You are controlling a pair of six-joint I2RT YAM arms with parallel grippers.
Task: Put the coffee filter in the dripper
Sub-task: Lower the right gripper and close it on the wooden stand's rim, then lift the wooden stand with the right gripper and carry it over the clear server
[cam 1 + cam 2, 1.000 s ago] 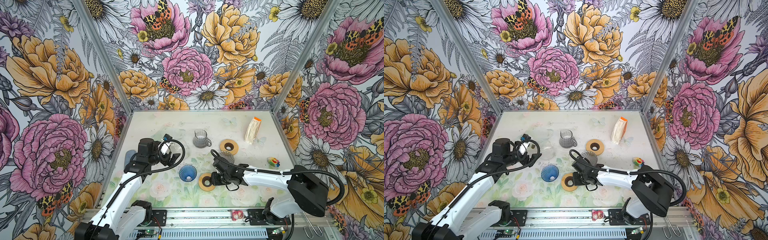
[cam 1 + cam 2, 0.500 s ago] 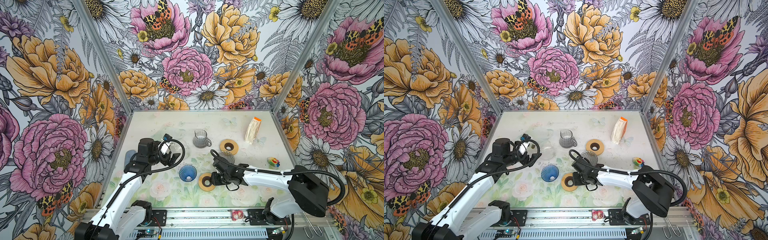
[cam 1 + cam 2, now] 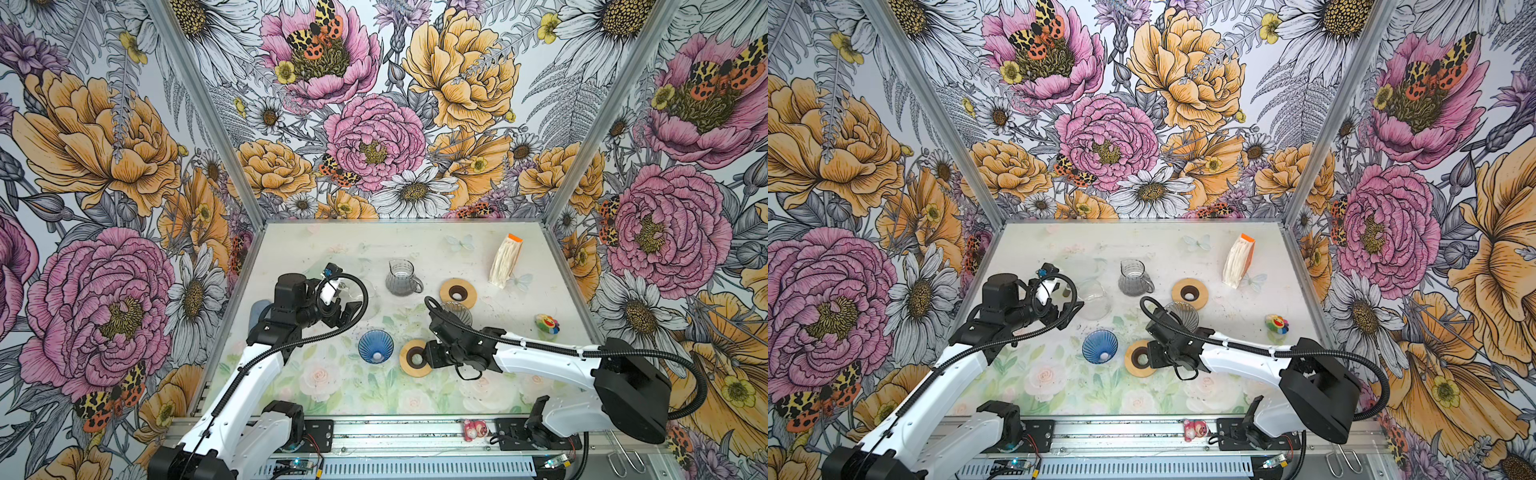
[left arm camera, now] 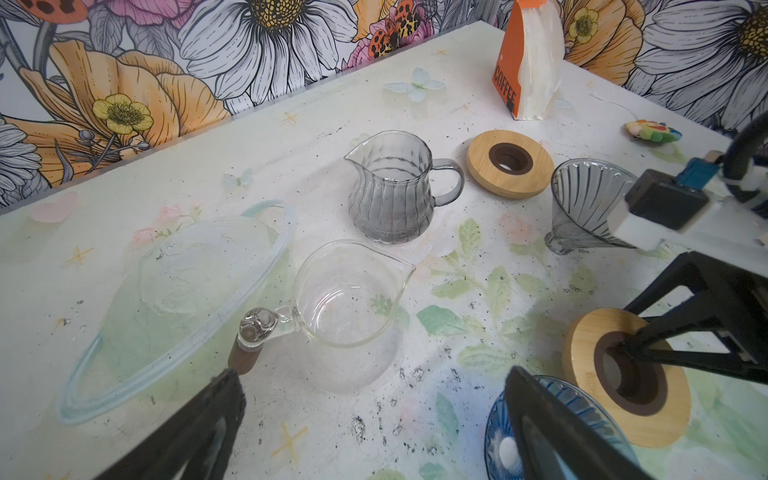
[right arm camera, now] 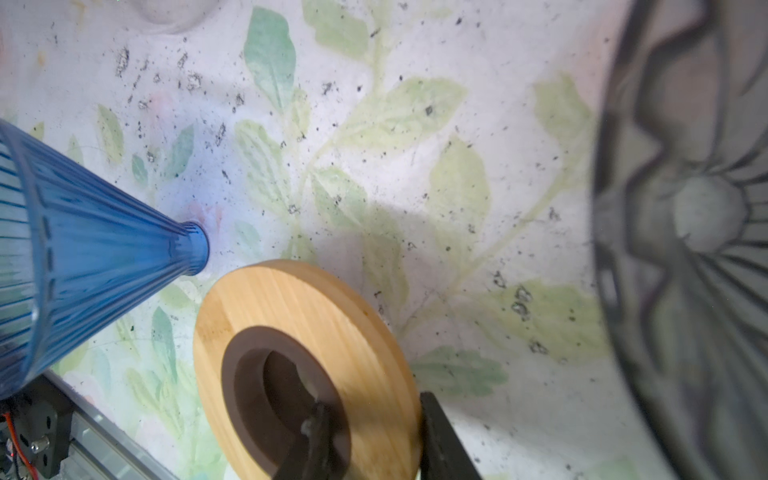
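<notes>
Holding unchanged vs. 1 sec ago: R gripper [image 3: 430, 357] pinched on rim of wooden ring [image 3: 411, 372], near centre, one finger in hole. L gripper [image 4: 372, 374] wide, empty, left-centre. Untouched at far right: filter pack [image 3: 505, 259]. Left of ring: blue dripper [image 3: 375, 346], empty. Task not advanced.

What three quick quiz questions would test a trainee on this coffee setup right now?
1. True or false: the right hand grips the near wooden ring, one finger inside its hole.
2. Where on the table does the filter pack stand? A front left; B back right; C dead centre.
3. Fill in: the left hand is ___, holding nothing.
Key: 1 true; 2 B; 3 open.
</notes>
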